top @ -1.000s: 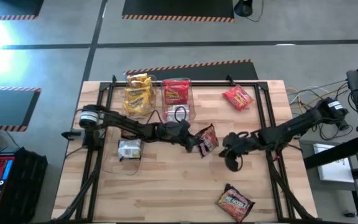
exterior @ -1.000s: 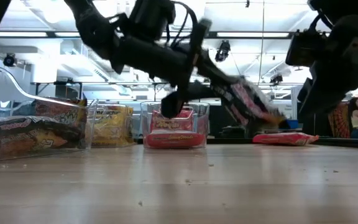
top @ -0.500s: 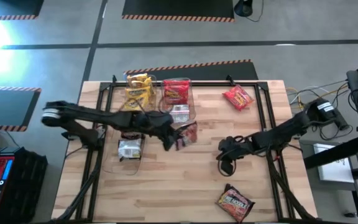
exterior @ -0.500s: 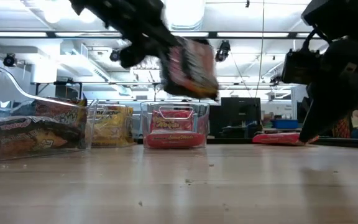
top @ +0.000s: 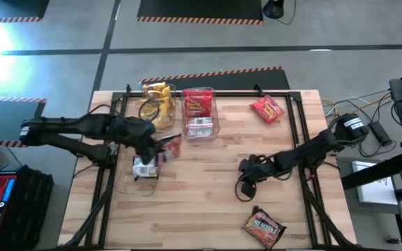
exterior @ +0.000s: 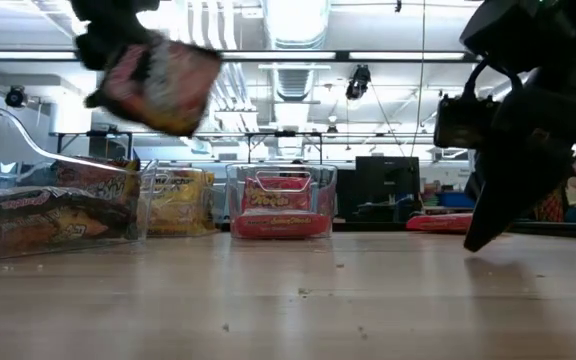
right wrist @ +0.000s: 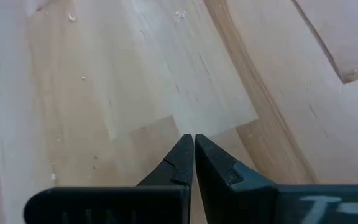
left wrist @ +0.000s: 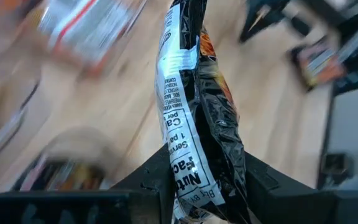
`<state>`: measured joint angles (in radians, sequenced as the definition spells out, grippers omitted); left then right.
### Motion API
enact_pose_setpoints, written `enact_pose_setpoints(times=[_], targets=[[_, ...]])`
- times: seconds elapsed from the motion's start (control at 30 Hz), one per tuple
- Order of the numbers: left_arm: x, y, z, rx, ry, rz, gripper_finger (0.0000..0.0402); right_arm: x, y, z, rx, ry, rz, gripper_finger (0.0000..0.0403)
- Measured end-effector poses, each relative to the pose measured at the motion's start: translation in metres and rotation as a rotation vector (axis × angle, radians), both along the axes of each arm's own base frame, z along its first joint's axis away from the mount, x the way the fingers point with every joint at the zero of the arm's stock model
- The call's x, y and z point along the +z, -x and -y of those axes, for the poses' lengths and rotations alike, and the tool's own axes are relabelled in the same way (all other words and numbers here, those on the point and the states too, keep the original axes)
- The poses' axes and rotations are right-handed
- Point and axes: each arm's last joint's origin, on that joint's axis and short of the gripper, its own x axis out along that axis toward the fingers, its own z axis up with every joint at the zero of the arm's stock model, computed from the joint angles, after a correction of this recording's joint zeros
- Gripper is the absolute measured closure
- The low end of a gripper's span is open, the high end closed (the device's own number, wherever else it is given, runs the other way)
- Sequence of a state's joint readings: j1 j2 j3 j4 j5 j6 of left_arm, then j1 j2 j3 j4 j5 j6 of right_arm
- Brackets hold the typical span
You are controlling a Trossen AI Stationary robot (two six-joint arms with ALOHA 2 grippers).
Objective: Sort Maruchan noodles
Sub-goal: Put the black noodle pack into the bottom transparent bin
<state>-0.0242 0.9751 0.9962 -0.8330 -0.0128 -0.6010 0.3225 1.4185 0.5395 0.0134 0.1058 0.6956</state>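
A dark brown-red noodle packet (left wrist: pixel 194 118), crinkly glossy plastic with a white printed back panel, was pinched edge-on between the fingers of the left tool (top: pixel 160 148), raised above the tabletop (top: pixel 208 202) just beside a clear bin (top: pixel 146 167) that held another dark packet. Two more clear, rigid, rectangular bins stood near the far edge: one with yellow packets (top: pixel 156 104), one with red-orange packets (top: pixel 198 104). A loose red packet (top: pixel 266 109) lay flat on the pale wooden planks toward the far right, and a dark packet (top: pixel 264 226) lay near the front edge. The right tool (right wrist: pixel 193 163) hung low over bare wood, its slim dark fingers pressed together on nothing.
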Motion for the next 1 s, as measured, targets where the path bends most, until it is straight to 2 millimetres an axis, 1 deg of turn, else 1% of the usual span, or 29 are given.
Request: enact_pose_setpoints(times=[0.17, 0.27, 0.37, 0.53, 0.63, 0.73, 0.9, 1.0], targets=[[-0.01, 0.021, -0.001, 0.031, 0.018, -0.207, 0.0306, -0.005, -0.005, -0.001, -0.004, 0.011, -0.017, 0.0394], [-0.012, 0.032, -0.001, 0.032, 0.013, -0.317, 0.0306, -0.006, -0.005, -0.002, -0.004, 0.013, -0.02, 0.0394], [-0.004, 0.038, -0.001, 0.025, 0.004, -0.372, 0.0306, -0.006, -0.005, -0.002, -0.004, 0.012, -0.02, 0.0394], [0.019, 0.043, -0.001, 0.011, -0.008, -0.348, 0.0306, -0.004, -0.005, -0.001, -0.01, 0.019, -0.01, 0.0394], [0.018, 0.047, -0.001, 0.014, -0.01, -0.463, 0.0306, -0.004, -0.004, -0.001, -0.013, 0.023, -0.009, 0.0394], [0.014, 0.043, -0.001, -0.004, -0.019, -0.542, 0.0306, -0.005, -0.005, -0.001, -0.016, 0.028, -0.01, 0.0394], [0.0, 0.029, 0.001, -0.136, -0.025, -0.622, 0.0306, -0.004, -0.004, -0.001, -0.001, 0.033, -0.013, 0.0394], [-0.007, 0.021, 0.001, -0.188, -0.047, -0.666, 0.0306, -0.003, -0.003, -0.001, 0.009, 0.011, -0.016, 0.0394]])
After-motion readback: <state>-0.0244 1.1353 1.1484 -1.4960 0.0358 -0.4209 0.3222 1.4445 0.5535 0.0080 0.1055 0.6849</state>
